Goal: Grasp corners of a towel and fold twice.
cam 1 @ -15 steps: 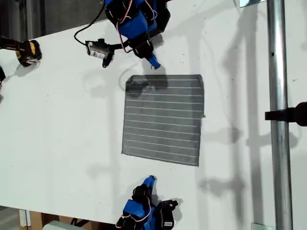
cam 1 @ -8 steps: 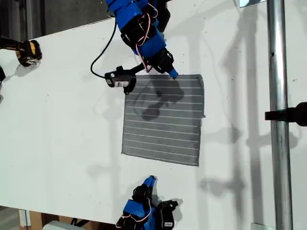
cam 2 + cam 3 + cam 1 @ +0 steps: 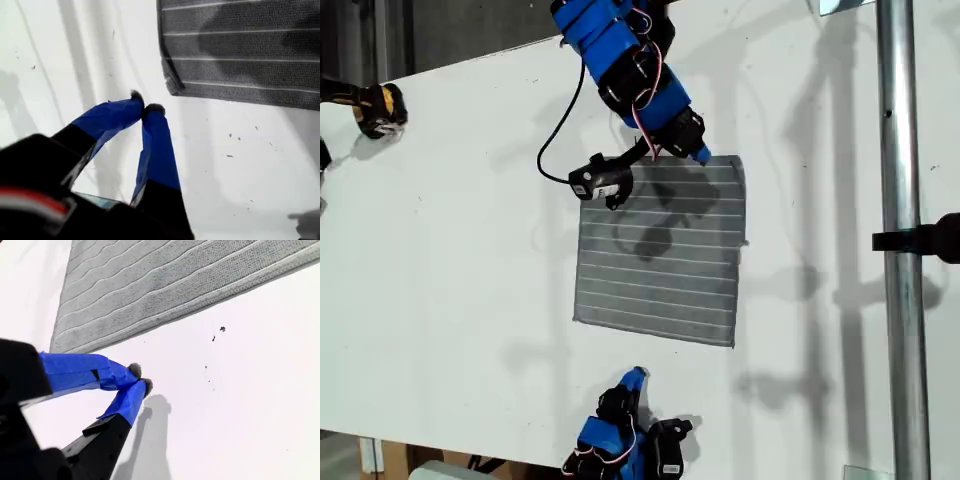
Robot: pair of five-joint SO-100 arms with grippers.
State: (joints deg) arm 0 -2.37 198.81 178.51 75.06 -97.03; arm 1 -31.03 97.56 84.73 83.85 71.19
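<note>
**Soft, light cloth lying flat; both claws pinched shut and empty**

Taken from the exterior view's left, the white table (image 3: 450,250) was seen bare up to the towel (image 3: 660,250), which was spread flat and unfolded near the middle, its pale stripes running across the view. No fold had yet been made.

The towel was judged thin, limp and light. It would drape and sag once lifted and could not be pushed by an edge like a stiff sheet. The hemmed border looked slightly thicker than the field, so the corners were judged the best hold. A shallow pinch low at the table would be needed, since a single layer lying flush gives little to catch. On the smooth tabletop the cloth might slide or bunch rather than rise.

My second gripper (image 3: 636,376) was seen at the exterior view's bottom edge, on the table just clear of the towel's near hem. Its blue tips (image 3: 140,377) were closed together on nothing. The left near corner (image 3: 577,318) lay closest to it.

Further right, my first gripper (image 3: 700,155) was placed at the far hem, short of the far right corner (image 3: 740,158). It was matched to this arm by the shadowed cloth in its wrist view. Its tips (image 3: 145,102) were likewise pressed together, empty, with a hemmed corner just ahead. Both claws would have to be opened before any corner could be taken.
</note>
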